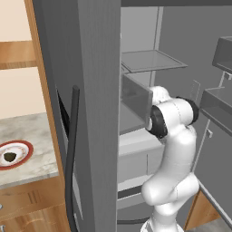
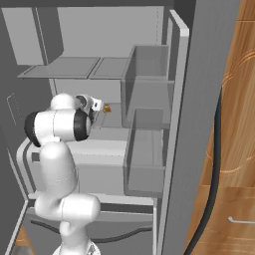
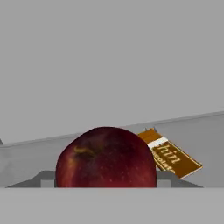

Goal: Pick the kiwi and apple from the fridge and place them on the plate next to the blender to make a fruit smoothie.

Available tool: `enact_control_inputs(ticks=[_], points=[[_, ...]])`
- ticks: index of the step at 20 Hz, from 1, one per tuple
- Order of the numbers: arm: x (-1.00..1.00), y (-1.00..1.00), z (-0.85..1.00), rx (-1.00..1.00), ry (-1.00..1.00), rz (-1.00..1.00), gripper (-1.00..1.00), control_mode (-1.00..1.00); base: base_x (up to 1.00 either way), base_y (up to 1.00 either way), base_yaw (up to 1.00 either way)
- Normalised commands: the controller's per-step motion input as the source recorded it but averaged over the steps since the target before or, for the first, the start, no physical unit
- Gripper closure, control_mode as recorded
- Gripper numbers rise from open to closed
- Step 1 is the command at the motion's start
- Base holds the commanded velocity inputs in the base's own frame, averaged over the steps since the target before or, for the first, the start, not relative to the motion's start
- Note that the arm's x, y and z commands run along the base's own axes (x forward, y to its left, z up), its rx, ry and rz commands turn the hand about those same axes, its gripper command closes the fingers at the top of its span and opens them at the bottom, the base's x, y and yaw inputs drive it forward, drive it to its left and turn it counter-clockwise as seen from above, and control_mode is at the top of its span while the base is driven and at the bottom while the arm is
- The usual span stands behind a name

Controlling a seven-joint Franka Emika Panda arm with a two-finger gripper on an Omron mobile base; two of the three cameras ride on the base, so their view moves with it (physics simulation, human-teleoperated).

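A: Start at the hand [image 2: 97, 105]. Is it spread or pinching?

B: I can't tell. In the hand view the apple [image 3: 106, 157] sits dead centre and very close, its lower part cut off at the bottom, and the fingertips aren't clear enough to say whether they touch it.

A: What could go wrong from here?

B: I'd judge three things. A round glossy fruit can roll or squirt out if the hand closes off-centre. Just behind the apple, at about two o'clock, lies a brown wrapped bar [image 3: 171, 157] (some chocolate, by the lettering), so a push forward could shove the apple into it. And the arm is reaching deep into the fridge [image 2: 149, 124], so pulling back carelessly could knock the door bins or the shelf edge.

A: Where's everything else?

B: In the left base view the plate [image 1: 26, 148] sits on the counter [image 1: 31, 131] at nine o'clock, well apart from the fridge, with the kiwi [image 1: 10, 157] already on it.

A: Counts?

B: One apple, one kiwi, one plate, one bar, one fridge, one hand.
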Motion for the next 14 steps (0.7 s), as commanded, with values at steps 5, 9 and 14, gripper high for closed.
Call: enact_control_inputs(ticks=[5,9,14], points=[[-1.00,-0.12,1.00,0.00,-0.02,-0.07,1.00,-1.00,0.00,0.00,0.00],[-1.00,-0.21,1.00,0.00,0.11,-0.05,1.00,-1.00,0.00,0.00,0.00],[-1.00,-0.43,0.97,0.00,0.23,-0.02,1.00,-1.00,0.00,0.00,0.00]])
